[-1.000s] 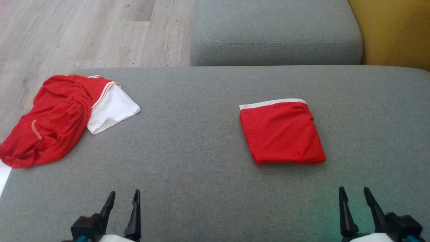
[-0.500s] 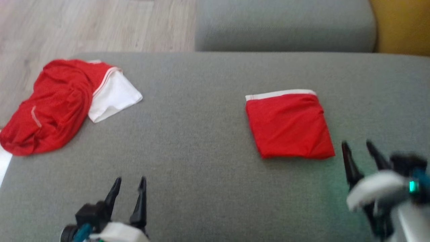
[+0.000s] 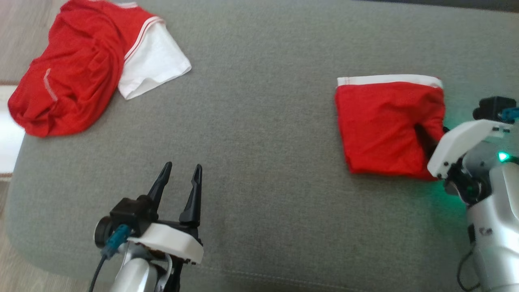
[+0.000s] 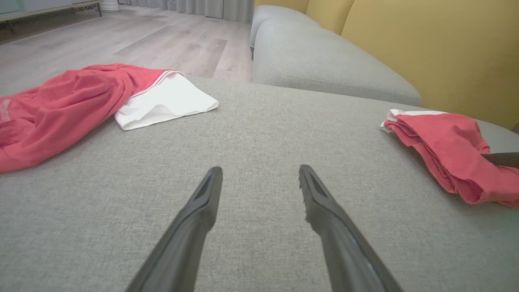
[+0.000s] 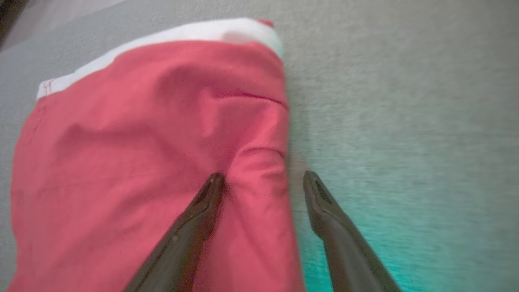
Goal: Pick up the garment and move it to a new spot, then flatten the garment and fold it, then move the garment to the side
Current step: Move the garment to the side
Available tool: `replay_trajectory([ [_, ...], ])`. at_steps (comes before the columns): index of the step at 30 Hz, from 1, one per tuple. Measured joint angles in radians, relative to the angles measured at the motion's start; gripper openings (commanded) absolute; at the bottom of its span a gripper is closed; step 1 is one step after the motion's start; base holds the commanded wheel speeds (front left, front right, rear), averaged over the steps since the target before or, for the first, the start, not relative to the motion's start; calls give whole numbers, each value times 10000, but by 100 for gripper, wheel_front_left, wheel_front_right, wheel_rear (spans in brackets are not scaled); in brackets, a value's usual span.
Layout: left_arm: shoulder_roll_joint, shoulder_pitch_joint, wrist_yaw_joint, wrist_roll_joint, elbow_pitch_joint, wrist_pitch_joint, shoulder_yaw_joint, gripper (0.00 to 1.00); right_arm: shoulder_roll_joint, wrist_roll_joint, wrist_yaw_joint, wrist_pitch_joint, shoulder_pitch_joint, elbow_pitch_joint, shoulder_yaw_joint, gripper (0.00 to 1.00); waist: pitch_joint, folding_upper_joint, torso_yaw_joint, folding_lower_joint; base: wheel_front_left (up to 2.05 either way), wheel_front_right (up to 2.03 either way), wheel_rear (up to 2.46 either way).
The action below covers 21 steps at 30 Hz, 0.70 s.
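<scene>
Head view: a broad grey sofa cushion (image 3: 263, 142) of coarse woven cloth, with rounded corners. Near its right edge lies the folded garment (image 3: 385, 121), a flat, roughly square packet of smooth red fabric with a narrow white band (image 3: 389, 80) along its far side. At the far left corner sits a crumpled garment (image 3: 69, 77), a soft red heap with a white sleeve-like flap, spilling over the left edge. The left pincer (image 3: 182, 165), two long tapering black fingers on a white housing, hovers by the near edge with its fingers apart and nothing between them. The right pincer (image 3: 432, 132) is at the right side of the folded garment, one dark finger over the red cloth.

Left wrist view: the left pincer (image 4: 260, 170) is spread wide above bare grey weave. The folded garment (image 4: 442, 150) shows stacked layers at its edge. Beyond are pale wood-grain floor (image 4: 121, 36), another grey cushion (image 4: 316, 61) and a yellow backrest (image 4: 425, 48).

Right wrist view: the right pincer (image 5: 263, 175) is spread apart, straddling the garment's right edge, one finger over lightly creased red cloth, the other over grey weave tinted green. I cannot tell whether the tips press the fabric.
</scene>
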State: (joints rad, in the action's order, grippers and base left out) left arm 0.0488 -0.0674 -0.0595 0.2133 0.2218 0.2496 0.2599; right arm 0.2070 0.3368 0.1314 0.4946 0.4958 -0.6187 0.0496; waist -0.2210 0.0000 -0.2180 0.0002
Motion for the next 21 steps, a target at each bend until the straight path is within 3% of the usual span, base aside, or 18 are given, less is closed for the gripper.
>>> replay_trajectory([
  [1, 0, -27, 54, 6, 0, 0, 19, 100, -119, 127, 0, 50, 90, -107, 77, 46, -80, 0, -57, 0, 0, 0, 0],
  [2, 0, -35, 81, 6, 0, 0, 36, 100, -194, 232, 0, 38, 178, -111, 151, 0, -150, 0, -93, 0, 0, 0, 0],
  [6, 6, -37, 128, -44, -8, 0, -127, 100, -372, 410, 0, -215, 625, -393, 591, 0, -275, 0, 114, 0, 0, 0, 0],
  [21, 393, -116, -73, -562, -491, 0, -374, 100, 38, -999, 0, -1929, 1090, -1323, 1848, 0, -615, 0, 3335, -2, 0, 0, 0],
])
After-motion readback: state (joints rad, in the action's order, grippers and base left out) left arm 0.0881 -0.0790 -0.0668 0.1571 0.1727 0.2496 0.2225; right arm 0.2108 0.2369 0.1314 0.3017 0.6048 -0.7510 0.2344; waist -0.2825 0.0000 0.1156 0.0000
